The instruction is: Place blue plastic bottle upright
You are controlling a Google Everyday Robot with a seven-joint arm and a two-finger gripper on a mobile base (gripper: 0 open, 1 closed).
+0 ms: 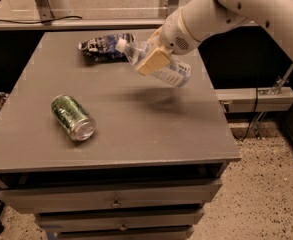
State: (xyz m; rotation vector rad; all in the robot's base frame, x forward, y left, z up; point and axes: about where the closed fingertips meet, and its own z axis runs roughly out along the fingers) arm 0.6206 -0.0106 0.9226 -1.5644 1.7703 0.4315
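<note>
The blue plastic bottle (pixel 172 73) is held in the air above the right middle of the grey table (pixel 136 129). It is tilted, with its white cap (pixel 121 44) pointing up and to the left and its labelled end lower right. My gripper (pixel 153 59) comes in from the upper right and is shut on the bottle's middle. One tan finger (pixel 153 61) lies across its near side. A shadow lies on the table under the bottle.
A green metal can (pixel 72 117) lies on its side at the table's left. A dark blue and white foil snack bag (pixel 103 45) lies at the back, just behind the bottle's cap. The table's right edge is close to the bottle.
</note>
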